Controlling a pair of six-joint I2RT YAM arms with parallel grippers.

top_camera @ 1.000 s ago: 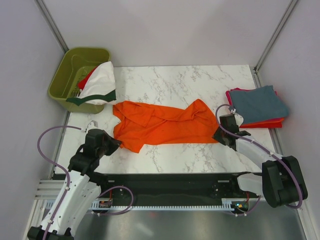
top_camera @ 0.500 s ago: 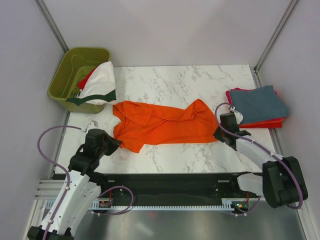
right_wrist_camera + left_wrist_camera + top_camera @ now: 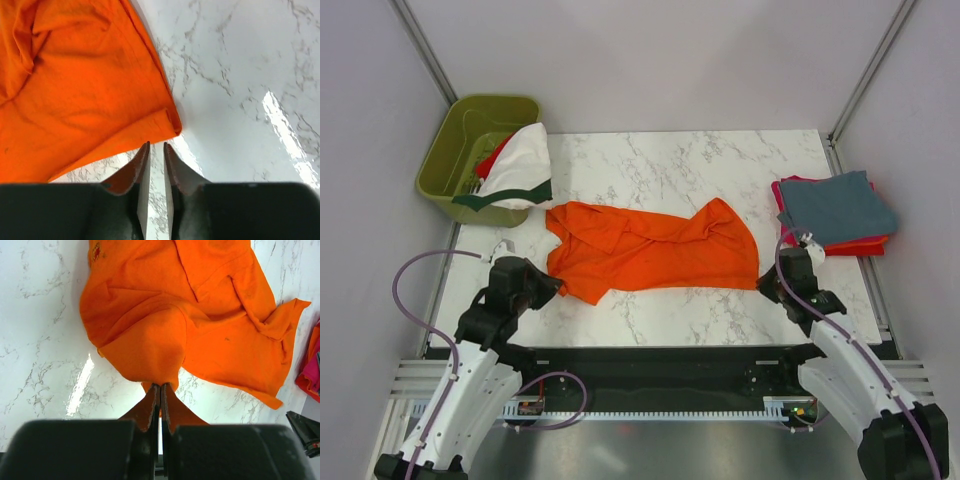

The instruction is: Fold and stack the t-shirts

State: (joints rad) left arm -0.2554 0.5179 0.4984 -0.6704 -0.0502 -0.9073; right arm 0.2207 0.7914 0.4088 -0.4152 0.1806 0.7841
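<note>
An orange t-shirt (image 3: 650,250) lies crumpled and spread across the middle of the marble table (image 3: 680,165). My left gripper (image 3: 552,288) is at its near left corner, and in the left wrist view its jaws (image 3: 161,386) are shut on the orange t-shirt (image 3: 190,315). My right gripper (image 3: 772,285) sits just off the shirt's near right corner. In the right wrist view the right gripper (image 3: 156,145) shows a narrow gap with only marble in it, a little short of the orange hem (image 3: 165,122).
A folded stack (image 3: 835,212) lies at the right edge, a blue-grey t-shirt on top of red and magenta ones. At the back left stands an olive bin (image 3: 450,150). A white t-shirt with dark green trim (image 3: 520,165) hangs over its rim, and red cloth (image 3: 492,155) lies inside.
My right gripper has drawn back from the shirt's right corner towards the near right, and its jaws have narrowed a little. The left arm has not moved.
</note>
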